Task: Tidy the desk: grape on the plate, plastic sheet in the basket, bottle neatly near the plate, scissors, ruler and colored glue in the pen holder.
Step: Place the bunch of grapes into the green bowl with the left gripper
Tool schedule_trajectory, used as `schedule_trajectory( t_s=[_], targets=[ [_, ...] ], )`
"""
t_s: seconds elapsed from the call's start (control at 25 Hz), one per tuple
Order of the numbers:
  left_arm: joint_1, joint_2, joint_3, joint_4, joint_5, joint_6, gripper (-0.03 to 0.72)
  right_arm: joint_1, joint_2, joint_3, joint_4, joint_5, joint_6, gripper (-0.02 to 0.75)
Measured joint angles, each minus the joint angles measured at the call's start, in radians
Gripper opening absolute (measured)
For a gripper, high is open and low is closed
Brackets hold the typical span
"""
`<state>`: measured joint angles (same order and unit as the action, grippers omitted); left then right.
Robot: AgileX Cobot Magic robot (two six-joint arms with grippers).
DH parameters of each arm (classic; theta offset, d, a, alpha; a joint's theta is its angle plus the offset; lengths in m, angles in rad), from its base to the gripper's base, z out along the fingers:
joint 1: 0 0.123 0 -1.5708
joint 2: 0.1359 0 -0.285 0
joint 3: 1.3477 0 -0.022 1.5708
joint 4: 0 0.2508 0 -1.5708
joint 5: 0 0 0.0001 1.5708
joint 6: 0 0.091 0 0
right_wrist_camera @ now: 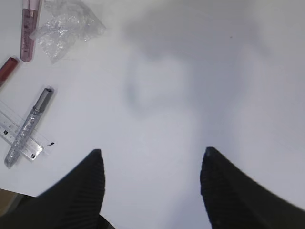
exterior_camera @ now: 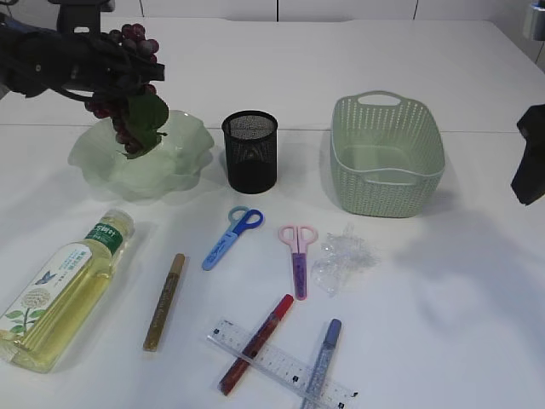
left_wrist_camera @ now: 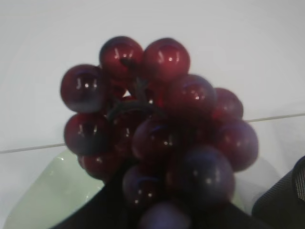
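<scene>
My left gripper [exterior_camera: 115,75] is shut on a bunch of dark red grapes [exterior_camera: 134,41] with a green leaf and holds it above the pale green plate [exterior_camera: 183,153]. The grapes [left_wrist_camera: 162,124] fill the left wrist view, with the plate [left_wrist_camera: 43,195] below them. My right gripper [right_wrist_camera: 152,155] is open and empty above bare table at the right [exterior_camera: 530,162]. On the table lie a bottle [exterior_camera: 64,290], blue scissors [exterior_camera: 232,237], pink scissors [exterior_camera: 298,256], a crumpled plastic sheet [exterior_camera: 342,260], a ruler [exterior_camera: 281,362] and gold [exterior_camera: 163,301], red [exterior_camera: 255,343] and silver [exterior_camera: 321,362] glue sticks.
A black mesh pen holder [exterior_camera: 249,152] stands right of the plate. A green basket [exterior_camera: 426,170] stands at the back right. The right wrist view shows the plastic sheet [right_wrist_camera: 64,26], the pink scissors [right_wrist_camera: 27,33] and the silver glue [right_wrist_camera: 28,126] far to its left.
</scene>
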<state>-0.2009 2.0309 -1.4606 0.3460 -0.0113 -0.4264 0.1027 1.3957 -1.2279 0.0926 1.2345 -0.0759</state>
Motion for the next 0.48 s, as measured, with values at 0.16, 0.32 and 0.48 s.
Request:
schedule_trajectory(
  t_s=[0.16,0.32,0.48],
  targets=[
    [0.012,0.039,0.000,-0.002,-0.036,0.000,0.164,0.000,0.000,0.000,0.000,0.000,0.000,0.496],
    [0.021,0.062,0.000,-0.006,-0.067,0.000,0.197,0.000,0.000,0.000,0.000,0.000,0.000,0.496],
    [0.025,0.073,0.000,-0.008,-0.117,0.000,0.232,0.000,0.000,0.000,0.000,0.000,0.000,0.496]
  ],
)
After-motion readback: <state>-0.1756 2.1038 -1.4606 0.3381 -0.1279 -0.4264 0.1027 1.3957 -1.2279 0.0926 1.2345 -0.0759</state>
